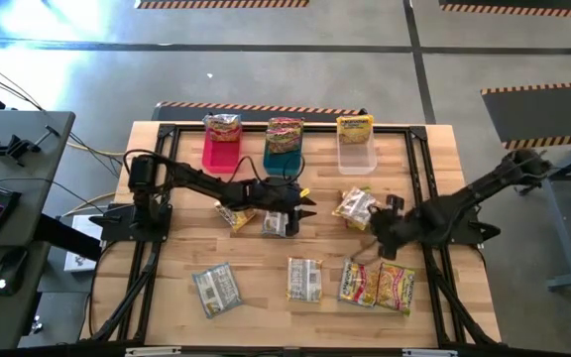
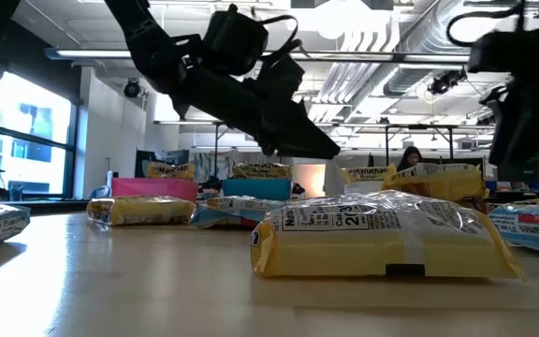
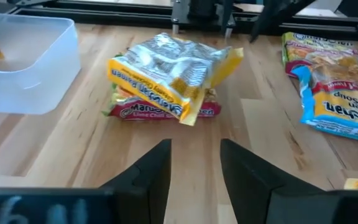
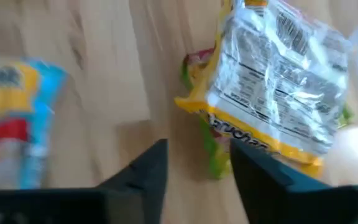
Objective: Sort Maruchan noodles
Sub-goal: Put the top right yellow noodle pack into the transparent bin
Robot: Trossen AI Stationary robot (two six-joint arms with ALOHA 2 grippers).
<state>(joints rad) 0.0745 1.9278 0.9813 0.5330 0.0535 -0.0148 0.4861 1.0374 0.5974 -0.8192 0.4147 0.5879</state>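
Several Maruchan packets lie flat on the wooden table. A silvery-yellow packet (image 3: 166, 74) rests on a red one (image 3: 160, 111) near the clear bin; the right wrist view shows the same silvery packet (image 4: 278, 81) on top of the other. My left gripper (image 3: 194, 146) hovers open at mid-table (image 1: 307, 203), pointing at this pile (image 1: 355, 206) from the table's left. My right gripper (image 4: 197, 152) is open too and stands just right of the pile (image 1: 375, 223). Two more packets (image 1: 236, 214) (image 1: 276, 224) lie under the left arm. Others lie along the near edge (image 1: 216, 288) (image 1: 303, 278) (image 1: 377, 286).
Along the far edge stand a pink bin (image 1: 223, 151), a blue bin (image 1: 284, 154) and a clear bin (image 1: 356, 154), each with a packet sticking out of the top. A black frame rail (image 1: 266, 127) runs behind them. A yellow packet (image 2: 382, 239) fills the near foreground of the low view.
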